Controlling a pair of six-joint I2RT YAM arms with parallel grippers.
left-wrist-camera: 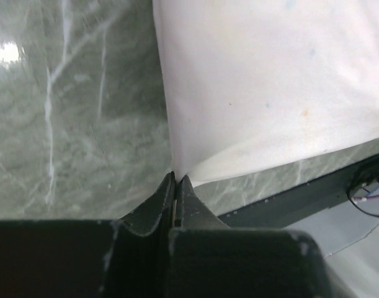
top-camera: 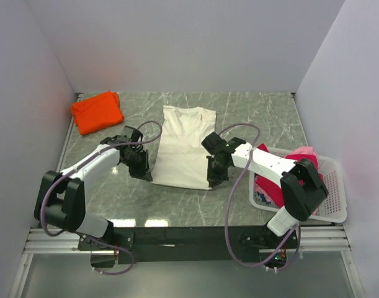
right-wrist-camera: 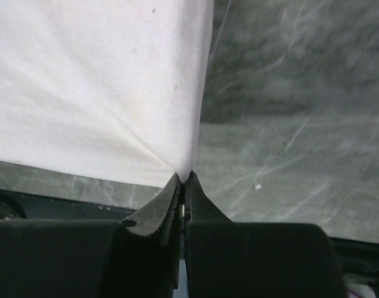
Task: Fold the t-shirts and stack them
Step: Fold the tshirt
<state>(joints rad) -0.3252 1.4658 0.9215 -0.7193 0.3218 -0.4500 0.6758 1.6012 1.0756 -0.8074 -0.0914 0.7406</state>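
Observation:
The cream t-shirt (top-camera: pixel 184 146) lies on the marble table (top-camera: pixel 257 118), folded into a long strip, collar at the far end. My left gripper (top-camera: pixel 141 171) is shut on its near left corner; the left wrist view shows the cloth (left-wrist-camera: pixel 270 81) pinched at the closed tips (left-wrist-camera: pixel 176 178). My right gripper (top-camera: pixel 214 176) is shut on its near right corner, with the cloth (right-wrist-camera: pixel 96 87) pinched at the tips (right-wrist-camera: pixel 185 177). A folded orange t-shirt (top-camera: pixel 97 112) lies at the far left. Crimson and pink t-shirts (top-camera: pixel 299 155) sit in the basket.
A white lattice basket (top-camera: pixel 334 186) stands at the right near edge, beside the right arm. White walls enclose the table on three sides. A black rail (top-camera: pixel 183 236) runs along the near edge.

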